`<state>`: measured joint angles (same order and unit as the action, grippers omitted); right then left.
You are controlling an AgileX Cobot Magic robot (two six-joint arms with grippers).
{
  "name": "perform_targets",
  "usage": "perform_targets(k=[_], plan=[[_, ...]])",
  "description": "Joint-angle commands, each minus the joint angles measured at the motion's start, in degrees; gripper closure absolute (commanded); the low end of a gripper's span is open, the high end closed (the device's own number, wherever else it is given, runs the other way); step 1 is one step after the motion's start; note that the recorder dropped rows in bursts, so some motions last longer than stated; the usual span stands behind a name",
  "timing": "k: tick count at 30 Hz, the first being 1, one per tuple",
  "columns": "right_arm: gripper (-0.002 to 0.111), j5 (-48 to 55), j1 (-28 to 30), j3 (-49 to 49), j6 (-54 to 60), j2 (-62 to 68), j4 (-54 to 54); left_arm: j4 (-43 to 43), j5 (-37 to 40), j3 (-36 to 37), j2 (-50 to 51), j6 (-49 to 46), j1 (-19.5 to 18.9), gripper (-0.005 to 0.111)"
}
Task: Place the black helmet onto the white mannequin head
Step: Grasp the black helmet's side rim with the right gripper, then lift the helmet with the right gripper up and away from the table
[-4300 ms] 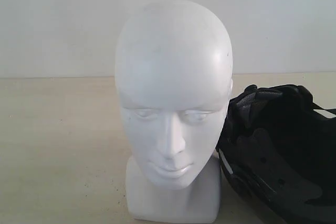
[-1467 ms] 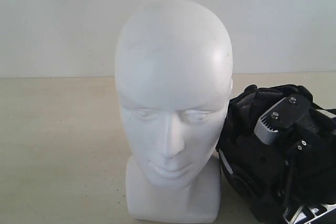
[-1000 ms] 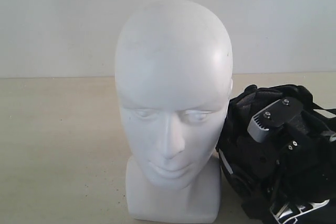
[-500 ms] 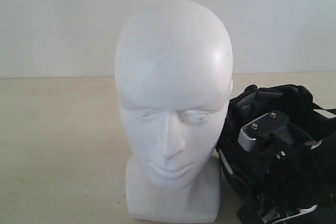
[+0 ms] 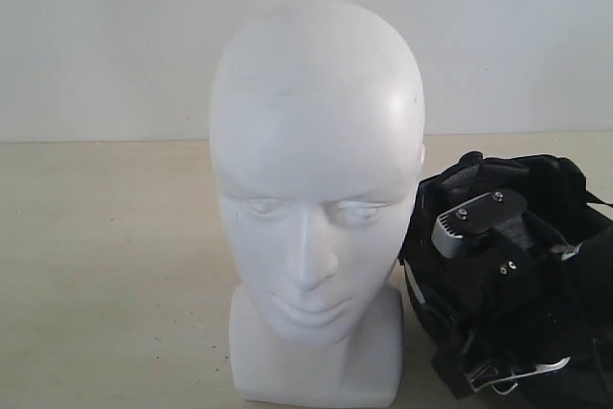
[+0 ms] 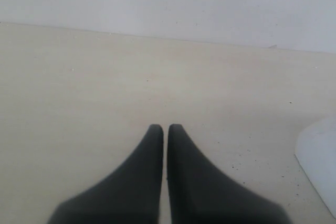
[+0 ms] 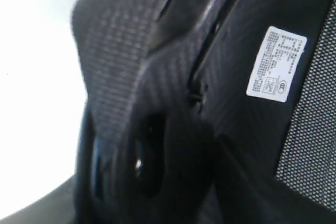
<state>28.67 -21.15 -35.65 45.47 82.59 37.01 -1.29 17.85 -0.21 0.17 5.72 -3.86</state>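
Your right gripper (image 5: 484, 237), jaws hidden so I cannot tell their state, sits at the near rim of the rounded black padded helmet (image 5: 450, 189), which lies just beside the smooth white mannequin head (image 5: 316, 160) on the right arm's side.

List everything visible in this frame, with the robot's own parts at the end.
white mannequin head: one, matte white, upright on the table at the centre of the exterior view, bare-topped.
black helmet: one, black, on the table close beside the head on the exterior view's right, padded inside showing.
label: one, white with small print, on the helmet's lining.
table: one, pale beige, under everything.
wall: one, white, behind the table.
left gripper: one, black, fingers pressed together, above bare table and holding nothing.
right arm: one, black with a grey block, reaching to the helmet's near rim; its fingers are hidden.
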Motion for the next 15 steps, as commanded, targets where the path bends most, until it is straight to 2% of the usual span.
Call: perform_targets(k=[1, 15], plan=[[0.109, 6.9, 0.0, 0.7, -3.9, -2.6, 0.5, 0.1, -0.1, 0.2, -0.2, -0.2, 0.3, 0.102], [0.109, 18.1, 0.0, 0.7, -12.4, -24.0, 0.2, 0.1, -0.1, 0.2, -0.2, -0.2, 0.3, 0.102]])
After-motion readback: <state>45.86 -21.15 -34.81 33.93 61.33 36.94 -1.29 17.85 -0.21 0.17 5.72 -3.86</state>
